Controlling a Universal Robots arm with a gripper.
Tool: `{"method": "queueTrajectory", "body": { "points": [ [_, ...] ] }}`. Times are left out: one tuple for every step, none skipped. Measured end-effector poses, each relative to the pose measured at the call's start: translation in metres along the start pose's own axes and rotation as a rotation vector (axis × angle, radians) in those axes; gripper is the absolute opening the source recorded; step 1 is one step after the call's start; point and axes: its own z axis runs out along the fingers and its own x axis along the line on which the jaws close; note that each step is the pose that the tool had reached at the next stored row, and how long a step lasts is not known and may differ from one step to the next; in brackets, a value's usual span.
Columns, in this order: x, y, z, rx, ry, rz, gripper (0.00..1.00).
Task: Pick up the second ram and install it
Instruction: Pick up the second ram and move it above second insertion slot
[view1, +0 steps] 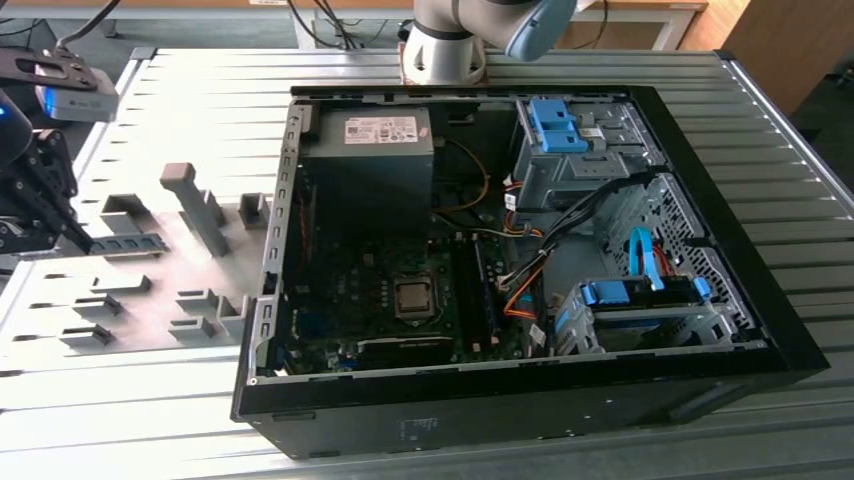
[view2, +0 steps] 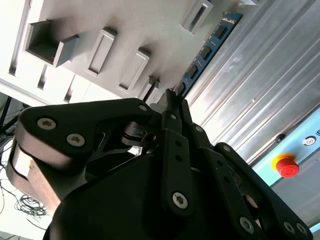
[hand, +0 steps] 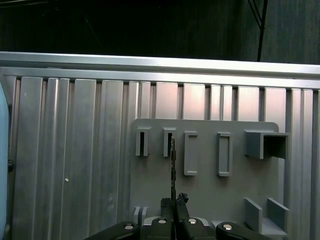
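Where the ribbed aluminium desk (view1: 134, 430) comes nearest, the black open-sided computer case (view1: 534, 400) lies on it with its motherboard (view1: 327, 320) facing up. Beyond that, toward the exterior view's left, the black gripper (hand: 174, 202) has its fingers pinched almost together around the middle of the long, narrow blue-green ram stick (view2: 206, 51). The stick stretches out over the flat grey plastic holder plate (hand: 210, 195) among its raised slot blocks (hand: 224, 154). Farthest back stands the arm's pale grey base (view1: 447, 50).

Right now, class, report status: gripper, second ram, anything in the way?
Gripper shut on second ram. Ram by grey holder tray. Holder blocks close alongside.
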Motion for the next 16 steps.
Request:
{"method": "queueTrajectory", "body": {
  "points": [
    [0.0,0.0,-0.0004,0.0,0.0001,0.0,0.14],
    [0.0,0.0,-0.0007,0.0,0.0001,0.0,0.14],
    [0.0,0.0,-0.0012,-0.0001,0.0001,0.0,0.14],
    [0.0,0.0,-0.0016,0.0,0.0,0.0,0.14],
    [0.0,0.0,-0.002,0.0,0.0,0.0,0.14],
    [0.0,0.0,-0.0022,0.0002,-0.0001,0.0,0.14],
    [0.0,0.0,-0.0024,0.0002,-0.0001,0.0,0.14],
    [0.0,0.0,-0.0027,0.0001,-0.0001,0.0,0.14],
    [0.0,0.0,-0.003,0.0,0.0001,0.0,0.14],
    [0.0,0.0,-0.0032,0.0,0.0,0.0,0.14],
    [0.0,0.0,-0.0035,0.0,0.0,0.0,0.14],
    [0.0,0.0,-0.0037,0.0001,0.0,0.0,0.14],
    [0.0,0.0001,-0.0039,0.0,0.0001,0.0,0.14],
    [0.0,0.0001,-0.0041,0.0,0.0002,0.0,0.14],
    [0.0,0.0,-0.0043,0.0,0.0002,0.0,0.14],
    [0.0,0.0001,-0.0046,0.0,0.0002,0.0,0.14]
  ]
}}
